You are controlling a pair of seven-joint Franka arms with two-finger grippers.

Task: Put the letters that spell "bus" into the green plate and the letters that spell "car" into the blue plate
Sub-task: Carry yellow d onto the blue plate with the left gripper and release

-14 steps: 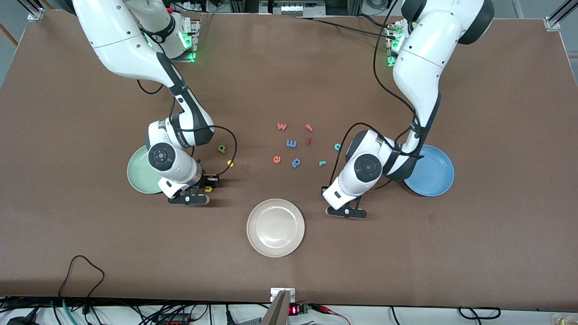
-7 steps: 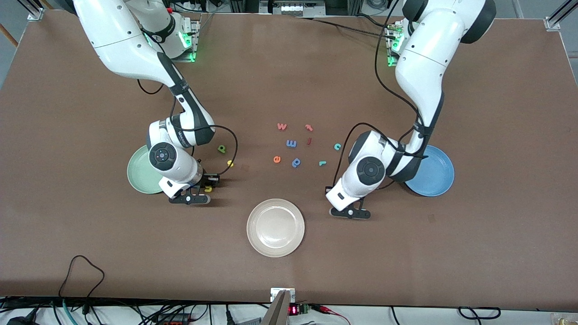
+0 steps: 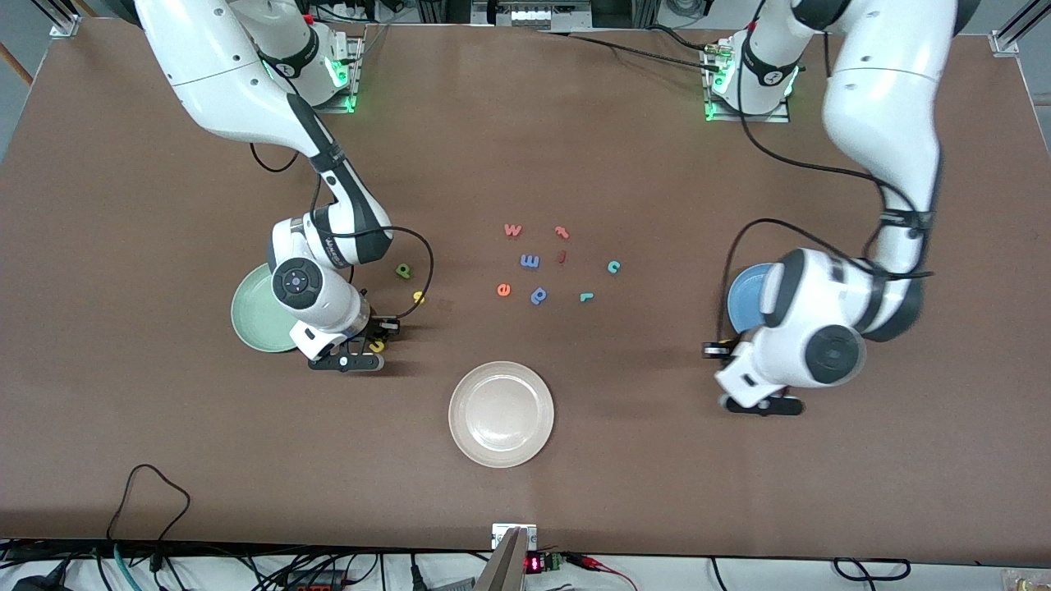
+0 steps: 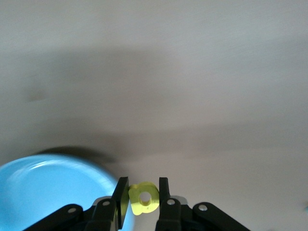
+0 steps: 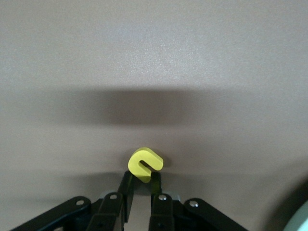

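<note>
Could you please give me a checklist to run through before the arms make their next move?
1. Left tool shut on the yellow "a": ok.
2. Yellow "a" over the blue plate: not ok, it hangs just beside the rim.
3. Right tool closed on the yellow "u": whether it has a firm grip, cannot tell.
4. Green plate close to the right tool: ok, though the arm hides part of it.
5. Green "b", yellow "s", teal "c" and teal "r" in their plates: not ok, all lie on the table.

Left claw (image 4: 140, 198) raised, fingers clamped. Right claw (image 5: 140, 180) low, whether its fingers have a firm grip cannot be told.
</note>
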